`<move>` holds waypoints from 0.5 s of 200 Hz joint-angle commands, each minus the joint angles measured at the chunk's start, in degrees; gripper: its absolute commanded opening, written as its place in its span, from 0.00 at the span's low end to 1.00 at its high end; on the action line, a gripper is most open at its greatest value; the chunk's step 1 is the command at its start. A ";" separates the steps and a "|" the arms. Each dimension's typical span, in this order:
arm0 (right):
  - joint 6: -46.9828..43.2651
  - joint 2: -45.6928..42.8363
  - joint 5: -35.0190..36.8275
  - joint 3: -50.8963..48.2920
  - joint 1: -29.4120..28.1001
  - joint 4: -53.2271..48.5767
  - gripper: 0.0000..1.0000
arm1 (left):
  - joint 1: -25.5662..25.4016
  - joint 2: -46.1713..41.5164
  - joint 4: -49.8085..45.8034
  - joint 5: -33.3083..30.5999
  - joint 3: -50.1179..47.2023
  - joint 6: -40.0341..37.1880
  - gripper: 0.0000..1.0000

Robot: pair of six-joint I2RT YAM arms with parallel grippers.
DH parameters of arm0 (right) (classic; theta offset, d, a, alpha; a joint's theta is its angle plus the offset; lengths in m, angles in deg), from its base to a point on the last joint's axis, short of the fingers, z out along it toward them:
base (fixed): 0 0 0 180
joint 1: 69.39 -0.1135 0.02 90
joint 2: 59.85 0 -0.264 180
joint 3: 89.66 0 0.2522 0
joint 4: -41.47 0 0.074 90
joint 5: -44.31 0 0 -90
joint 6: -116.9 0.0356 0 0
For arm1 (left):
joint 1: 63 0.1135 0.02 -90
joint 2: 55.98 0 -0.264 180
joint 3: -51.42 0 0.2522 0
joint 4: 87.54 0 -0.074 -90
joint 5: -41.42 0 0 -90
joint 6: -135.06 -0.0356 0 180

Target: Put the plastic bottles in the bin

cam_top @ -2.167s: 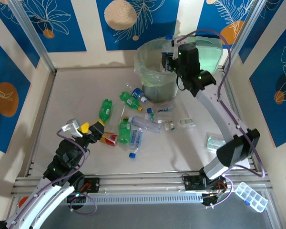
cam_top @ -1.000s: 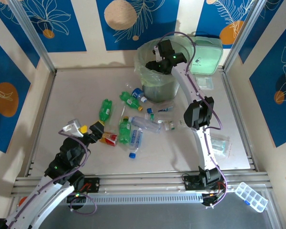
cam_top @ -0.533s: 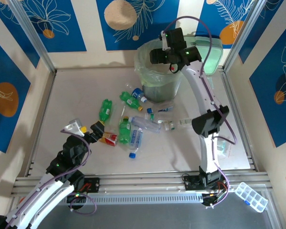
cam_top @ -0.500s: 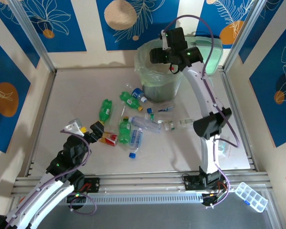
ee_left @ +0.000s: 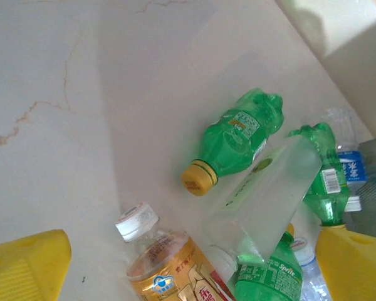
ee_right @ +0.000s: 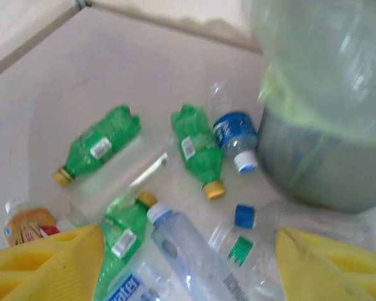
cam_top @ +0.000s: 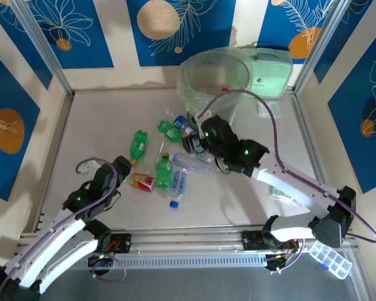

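Note:
Several plastic bottles lie in a pile left of the bin (cam_top: 213,78), a round bucket with a pale green liner. My left gripper (cam_top: 126,170) is open and low over an amber bottle with a white cap (ee_left: 169,263), which lies between its yellow fingers (ee_left: 25,266). Beyond it lie a green bottle with a yellow cap (ee_left: 235,135), a clear square bottle (ee_left: 263,200) and a Sprite bottle (ee_left: 269,276). My right gripper (cam_top: 189,143) is open above two clear bottles (ee_right: 194,257) (ee_right: 244,244), beside the bin (ee_right: 326,169). Green bottles (ee_right: 97,144) (ee_right: 197,147) and a blue-labelled one (ee_right: 235,135) lie ahead.
A flat mint-green case (cam_top: 269,66) stands behind the bin at the right. A small clear packet (cam_top: 279,188) lies on the table's right side under the right arm. A compartment box (cam_top: 329,257) sits beyond the front rail.
My right arm swung down from over the bin to the bottle pile on its left. My left arm dipped and turned, bringing its gripper over the amber bottle.

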 commanded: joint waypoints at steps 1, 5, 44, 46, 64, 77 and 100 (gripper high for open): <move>4.52 -4.26 -0.06 -9.70 -1.07 9.80 0.73 | 0.91 6.02 -0.90 -0.30 6.09 -5.16 0.99; 5.05 -4.84 -0.87 -11.85 -1.04 11.10 0.73 | 1.32 7.34 -1.46 -0.38 7.04 -5.21 0.99; 3.38 -4.59 0.16 -20.72 -2.26 20.19 0.72 | 6.61 19.09 11.94 13.13 12.83 -26.51 0.99; 3.33 -4.40 0.30 -20.82 -2.43 20.33 0.72 | 6.61 19.35 12.98 13.72 12.72 -28.00 0.99; 3.00 -3.37 0.67 -21.01 -4.14 21.98 0.72 | 7.99 22.84 19.76 14.88 13.20 -35.89 1.00; 2.97 -3.23 0.59 -21.96 -5.12 24.03 0.72 | 10.48 27.60 18.49 16.35 16.55 -37.26 0.99; 3.16 -3.34 0.19 -22.54 -5.11 24.99 0.72 | 14.02 36.53 18.82 22.51 21.62 -40.44 0.99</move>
